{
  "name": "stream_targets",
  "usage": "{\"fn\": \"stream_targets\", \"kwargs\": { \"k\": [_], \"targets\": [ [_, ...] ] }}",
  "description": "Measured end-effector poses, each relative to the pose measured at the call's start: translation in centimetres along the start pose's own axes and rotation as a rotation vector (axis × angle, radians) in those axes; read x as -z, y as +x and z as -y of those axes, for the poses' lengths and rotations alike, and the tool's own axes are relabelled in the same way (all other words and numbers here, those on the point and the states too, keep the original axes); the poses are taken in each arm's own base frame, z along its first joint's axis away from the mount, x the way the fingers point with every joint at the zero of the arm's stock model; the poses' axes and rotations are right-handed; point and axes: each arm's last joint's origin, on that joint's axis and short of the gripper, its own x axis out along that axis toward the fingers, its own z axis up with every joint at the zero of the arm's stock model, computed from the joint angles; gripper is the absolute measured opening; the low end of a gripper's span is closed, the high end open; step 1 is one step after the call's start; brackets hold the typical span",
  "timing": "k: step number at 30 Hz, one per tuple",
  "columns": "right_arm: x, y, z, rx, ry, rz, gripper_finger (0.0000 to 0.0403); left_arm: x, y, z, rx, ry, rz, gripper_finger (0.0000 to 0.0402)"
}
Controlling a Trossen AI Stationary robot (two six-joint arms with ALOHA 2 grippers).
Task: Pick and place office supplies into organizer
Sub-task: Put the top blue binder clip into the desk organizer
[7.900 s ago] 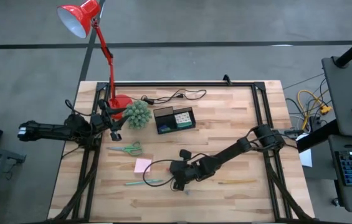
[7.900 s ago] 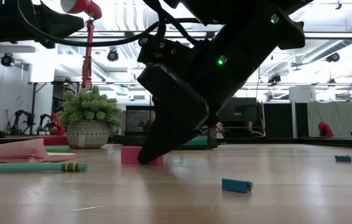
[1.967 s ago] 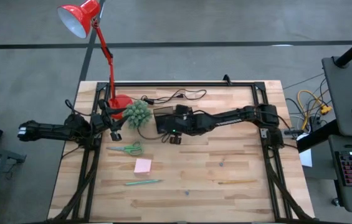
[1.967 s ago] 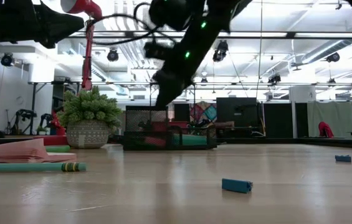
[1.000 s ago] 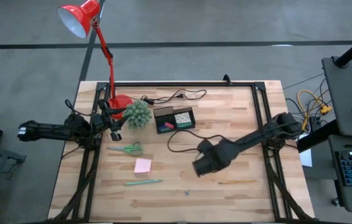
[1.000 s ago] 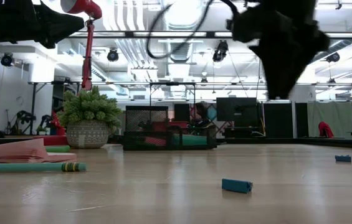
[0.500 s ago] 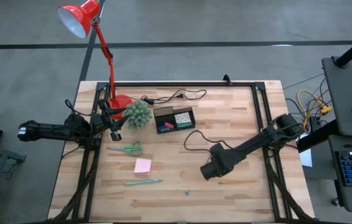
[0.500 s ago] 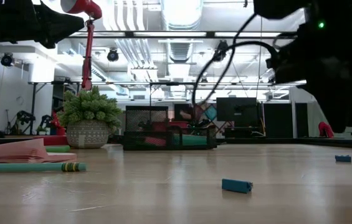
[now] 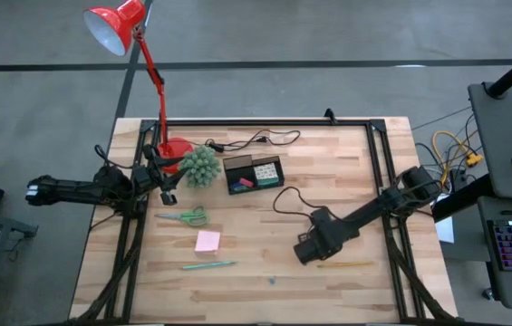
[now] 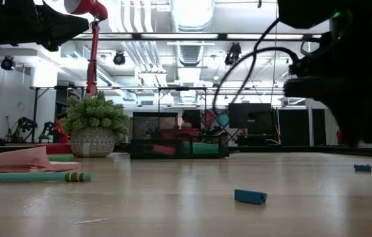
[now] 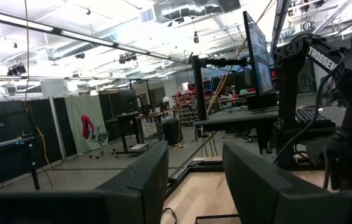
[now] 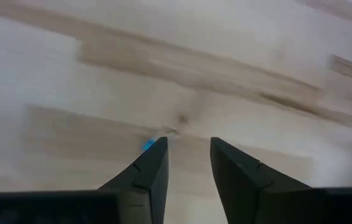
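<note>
While over bare table (image 9: 346, 190) at five o'clock of the organizer (image 9: 254, 173), right end effector (image 12: 188, 153) hangs spread, nothing pinched. Tiny bluish bit (image 12: 147, 144) beside one fingertip: likely light, rigid, skittish; best pinched across short sides. Left end effector (image 11: 194, 180) parked, spread.

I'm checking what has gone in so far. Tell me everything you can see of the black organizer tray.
The organizer is a small black rectangular tray split into compartments, standing flat on the wooden table toward its far side, beside the spiky green plant. From above, red, green and white-green items show inside. In the low view its walls look like dark mesh. No end effector touches it.
</note>
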Motion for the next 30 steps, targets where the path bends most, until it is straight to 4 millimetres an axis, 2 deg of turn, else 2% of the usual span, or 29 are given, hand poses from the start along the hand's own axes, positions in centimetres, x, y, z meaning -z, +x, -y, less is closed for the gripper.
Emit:
{"fn": "stream_targets", "kwargs": {
  "k": [7, 21, 30],
  "targets": [
    [0.4, 0.1, -0.9, -0.107, 0.041, 0.012, 0.0111, 0.0, 0.0, 0.0, 0.000, 0.000, 0.000, 0.0139],
    [1.5, 1.2, -0.4, -0.111, 0.141, 0.009, 0.0086, 0.0, 0.0, 0.0, 0.000, 0.048, 0.000, 0.0139],
    [2.4, 2.5, 0.7, -0.077, 0.184, 0.026, 0.0100, 0.0, 0.0, 0.0, 0.000, 0.049, 0.001, 0.0139]
  ]
}}
